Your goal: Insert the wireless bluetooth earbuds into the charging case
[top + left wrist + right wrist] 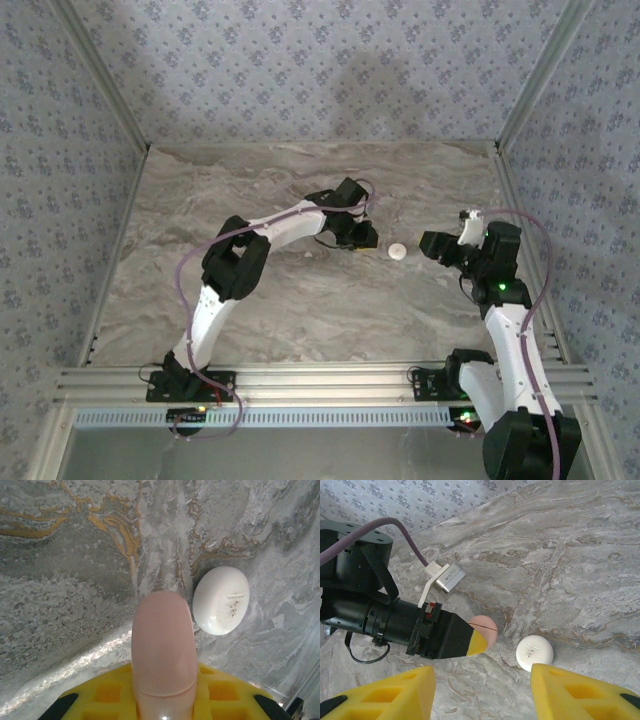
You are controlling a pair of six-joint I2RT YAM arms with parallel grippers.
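- The white disc [398, 251] lies flat on the table [250, 310], near the middle and between the two grippers. I take it for the closed charging case. Whether the earbuds sit inside it, I cannot tell.
- The left gripper [162, 630] has its jaws closed on a pink rounded object. It points down at the table just beside the disc, and the right wrist view shows a gap between the two. My guess is that an object held this low is meant to be set down on the table.
- The right gripper [482, 672] is spread wide, with its yellow fingers straddling empty table on the near side of the disc. It holds nothing. This looks like a stance for taking the disc by its rim.
- The disc is low and rounded, so I would expect the fingers to slip over it unless they come down almost to the table.
- There is bare table all around the disc, and the walls and the front rail [320, 380] are well apart from it.
- The tight spot is between the grippers themselves. Both aim at the same small patch, so the right one must close in without striking the left one.
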